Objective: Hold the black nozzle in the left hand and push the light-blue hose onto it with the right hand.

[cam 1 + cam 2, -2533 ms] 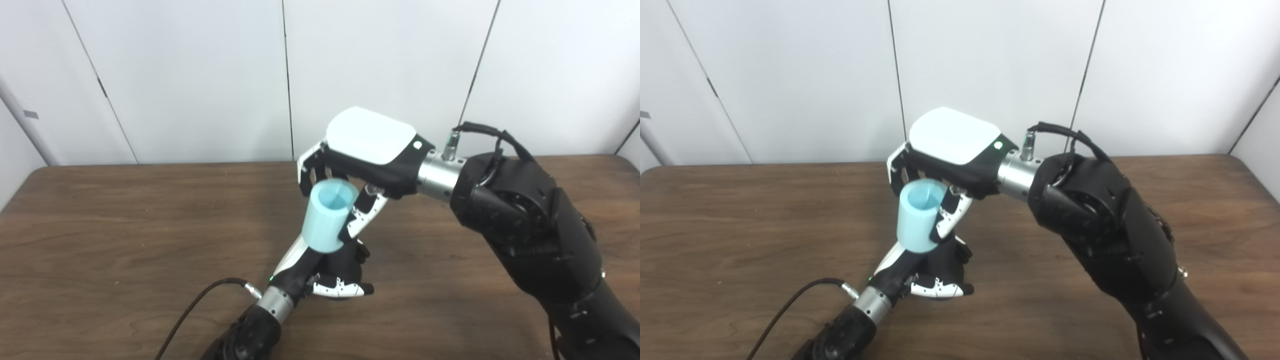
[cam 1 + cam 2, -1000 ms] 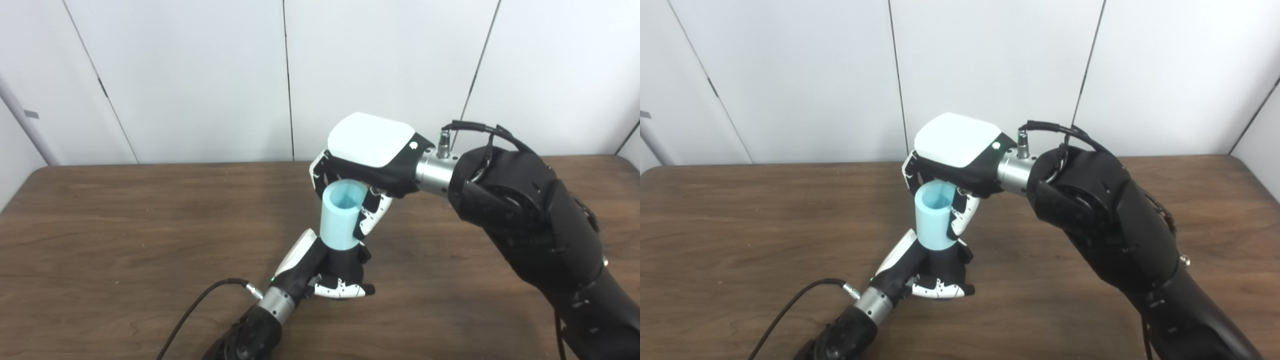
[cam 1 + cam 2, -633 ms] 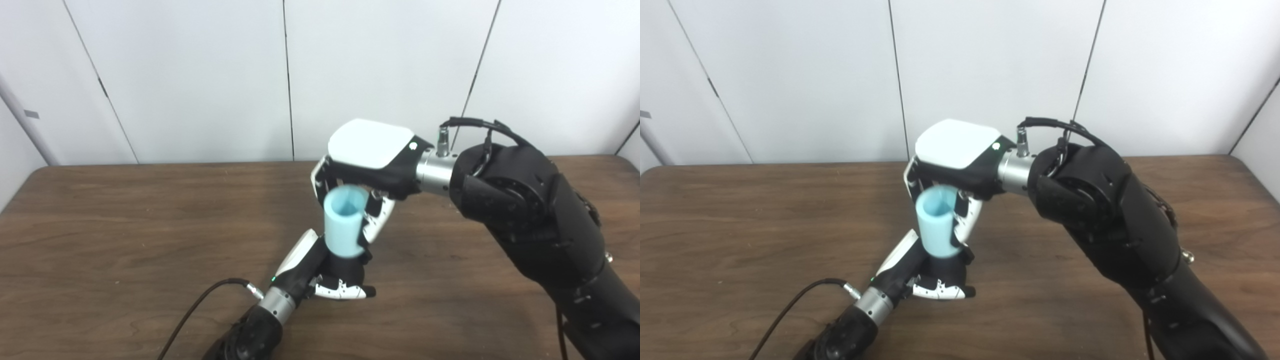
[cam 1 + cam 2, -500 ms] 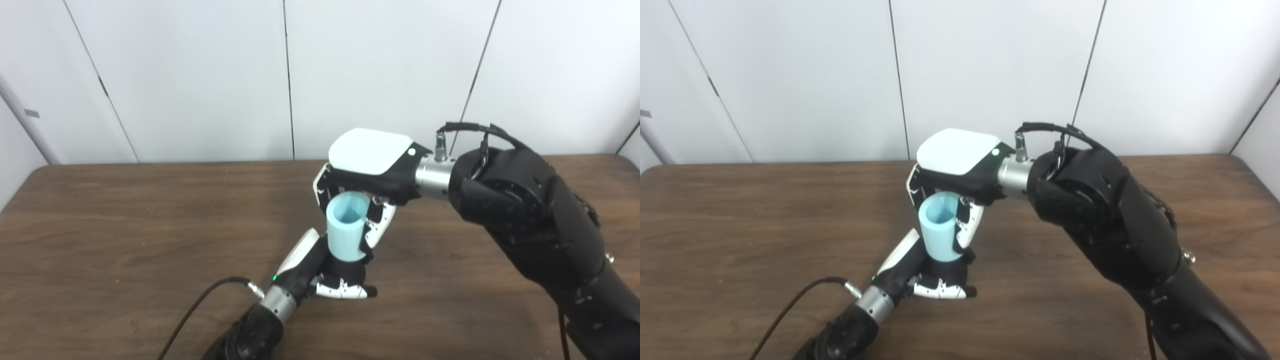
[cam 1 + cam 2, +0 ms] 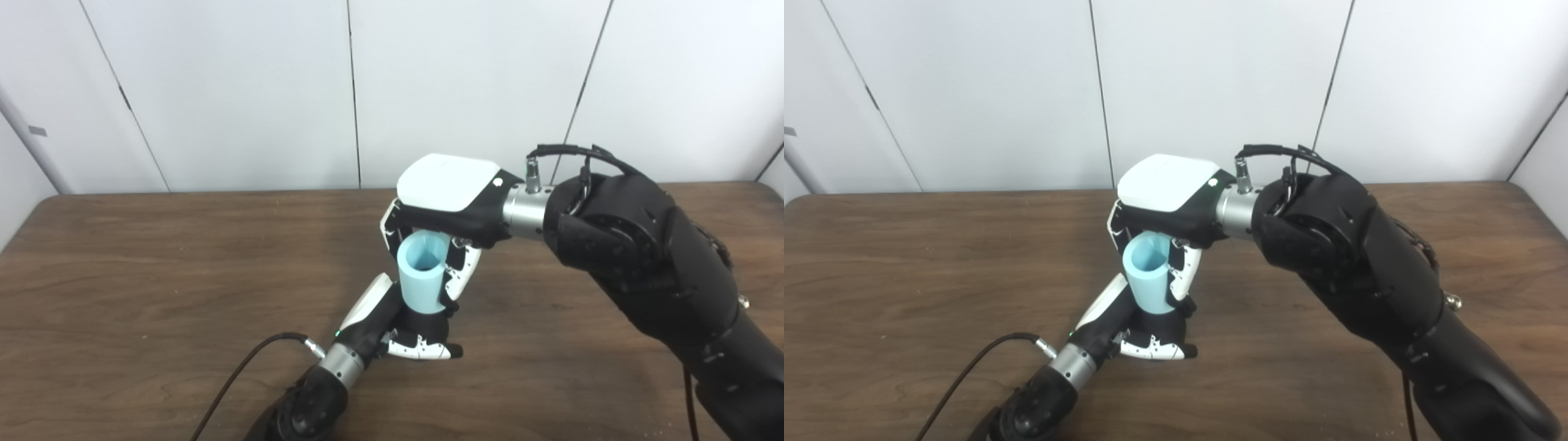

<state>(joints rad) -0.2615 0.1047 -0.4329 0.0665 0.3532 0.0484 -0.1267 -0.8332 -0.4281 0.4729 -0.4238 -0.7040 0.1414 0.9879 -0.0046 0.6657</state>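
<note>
Hose first: the short light-blue foam hose [image 5: 421, 278], a smooth open-mouthed cylinder, stands almost upright at centre, my right hand [image 5: 450, 208] curled around its upper part from twelve o'clock. At six o'clock its foot drops into my left hand [image 5: 1145, 334], fingers wrapped tight around the black nozzle; I can make it out in both views. The right eye view shows more of the hose's tilted wall. Beneath lies the matte brown wood-grain table [image 5: 122, 275]; behind, plain white wall panels [image 5: 968, 92].
</note>
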